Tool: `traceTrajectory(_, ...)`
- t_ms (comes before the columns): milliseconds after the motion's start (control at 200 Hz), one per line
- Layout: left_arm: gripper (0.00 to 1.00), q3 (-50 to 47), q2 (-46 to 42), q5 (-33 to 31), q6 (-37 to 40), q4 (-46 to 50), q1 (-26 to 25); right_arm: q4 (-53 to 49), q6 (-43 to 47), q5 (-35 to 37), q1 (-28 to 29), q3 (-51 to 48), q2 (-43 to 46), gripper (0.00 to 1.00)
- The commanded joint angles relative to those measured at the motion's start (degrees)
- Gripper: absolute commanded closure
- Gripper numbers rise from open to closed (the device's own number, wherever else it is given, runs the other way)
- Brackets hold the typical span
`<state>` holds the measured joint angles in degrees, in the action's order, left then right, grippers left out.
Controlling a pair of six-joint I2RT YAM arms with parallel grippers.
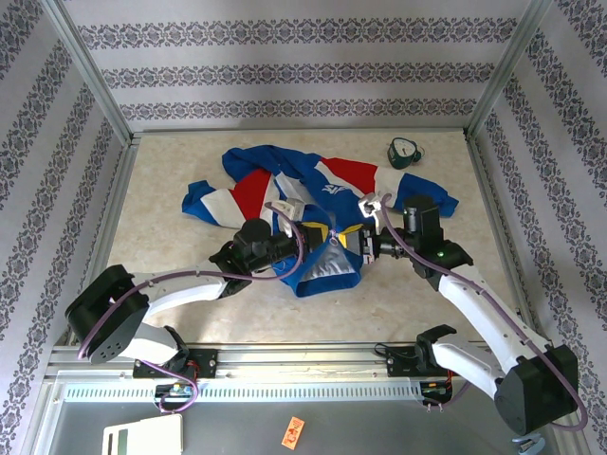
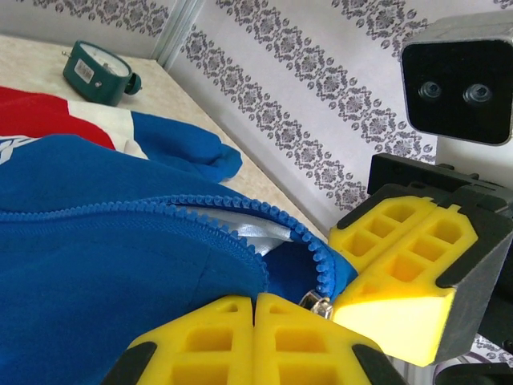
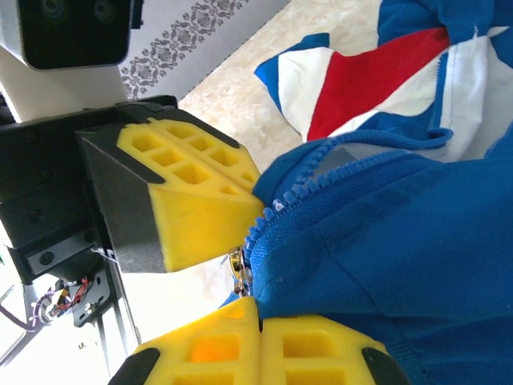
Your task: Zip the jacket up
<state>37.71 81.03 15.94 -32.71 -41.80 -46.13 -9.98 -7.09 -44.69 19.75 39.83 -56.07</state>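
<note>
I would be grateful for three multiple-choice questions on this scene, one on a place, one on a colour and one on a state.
1. Where on the table does the small green object lie?
A. far right corner, beyond the jacket
B. under the jacket
C. near left corner
2. What colour are the claw pads?
A. red
B. yellow
C. black
3. How is the jacket's zipper at the hem?
A. closed
B. open, teeth apart
C. torn off
Answers: 1 A, it sits apart from the jacket by the back right wall; 2 B, both wrist views show yellow pads; 3 B, the rows of teeth spread and silver lining shows between them.
</note>
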Motion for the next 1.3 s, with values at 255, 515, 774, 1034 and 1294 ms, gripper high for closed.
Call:
traceTrajectory(255, 1.0, -1.43, -1.8, -1.12, 3.66, -8.87, -0.63, 5.53, 1.15, -3.57, 1.95, -1.16, -1.53, 1.0)
traceTrajectory(515, 1.0, -2.32, -2.15, -1.63, 4.25, -10.45, -0.63, 6.46, 0.63, -2.95, 1.88, -1.34, -1.68, 1.0)
traceTrajectory(774, 1.0, -4.05, -3.42, -3.07, 4.25, -11.28, -0.63, 6.64, 0.59, -2.18, 1.79, -1.43, -1.21, 1.0)
traceTrajectory(1034, 1.0, -5.28, -4.57, -2.55, 4.58, -12.4, -0.63, 6.84, 0.3, -2.51, 1.79, -1.43, -1.26, 1.0)
traceTrajectory(1294, 1.0, -5.46, -4.56, -0.44, 4.76, -12.68, -0.63, 7.99, -0.26, -4.06, 1.79, -1.39, -1.69, 1.0)
